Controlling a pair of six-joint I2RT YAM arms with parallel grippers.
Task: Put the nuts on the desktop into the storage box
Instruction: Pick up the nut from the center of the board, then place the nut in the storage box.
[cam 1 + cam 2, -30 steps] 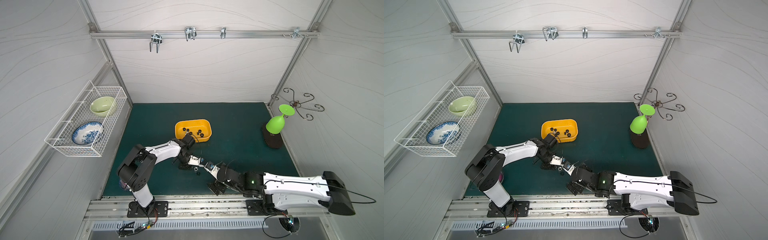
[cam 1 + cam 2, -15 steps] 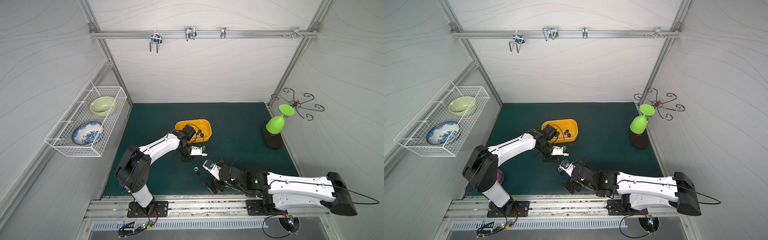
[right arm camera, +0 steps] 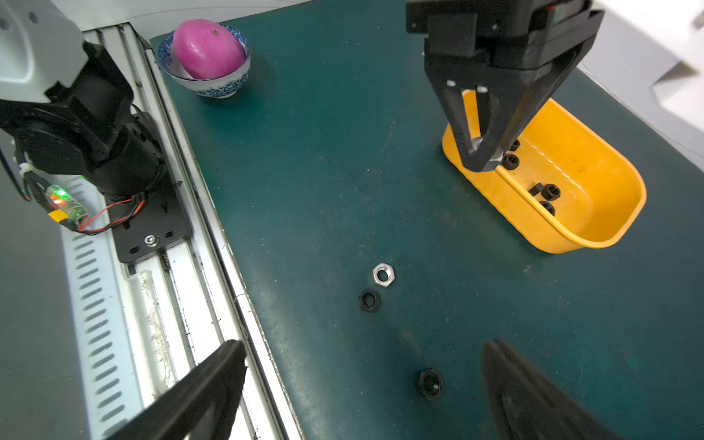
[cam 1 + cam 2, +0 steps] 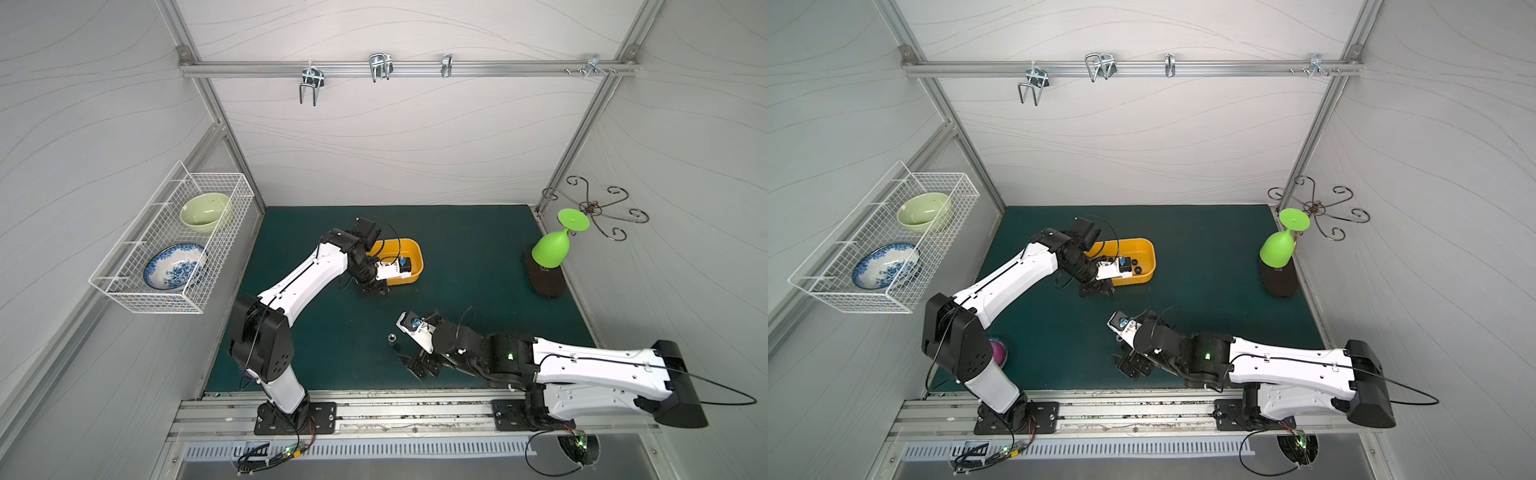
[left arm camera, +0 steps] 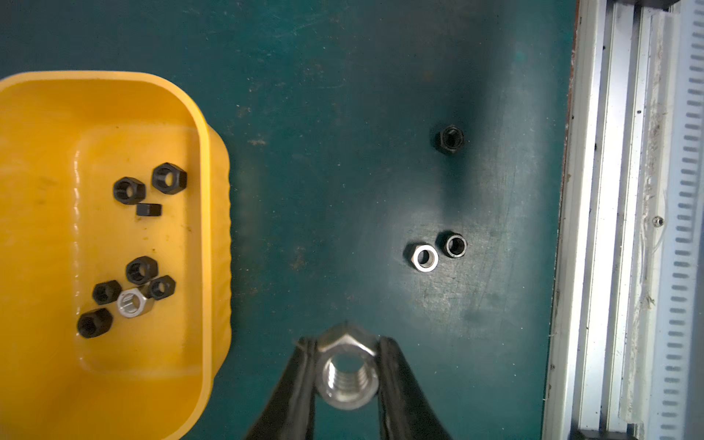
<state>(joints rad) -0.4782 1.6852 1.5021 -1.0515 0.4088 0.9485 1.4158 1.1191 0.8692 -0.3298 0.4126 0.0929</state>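
Held nut (image 5: pixel 347 371): you have this silver one pinched flat-to-flat between the left fingers (image 5: pixel 299 384), its threaded hole facing the wrist camera.
Left fingers: closed on that nut, raised over the surface (image 5: pixel 343 114) just outside the rim of the storage box (image 5: pixel 207 160), not over its opening.
Right fingers (image 3: pixel 522 396): spread wide with nothing held, low over the surface near the front rail.
Lone black nut (image 3: pixel 429 383): lies flat on the surface in the gap between your right fingers, touching neither.
Loose pair: a loose silver nut (image 3: pixel 383 274) and a second black nut (image 3: pixel 368 300) lie just beside each other, farther out from the right fingers on the way to the box.
Boxed nuts: you can count eight on the box floor, seven black plus a boxed silver nut (image 5: pixel 131 302), in two loose clusters.
Small bowl (image 3: pixel 224 89): blue-patterned, holding a purple egg-shaped thing (image 3: pixel 207 49), at the surface's corner by your left arm's base.
Wire basket (image 4: pixel 137 291): white, on the left wall, with a pale green bowl (image 4: pixel 205 210) and a blue-patterned plate (image 4: pixel 174 266) inside.
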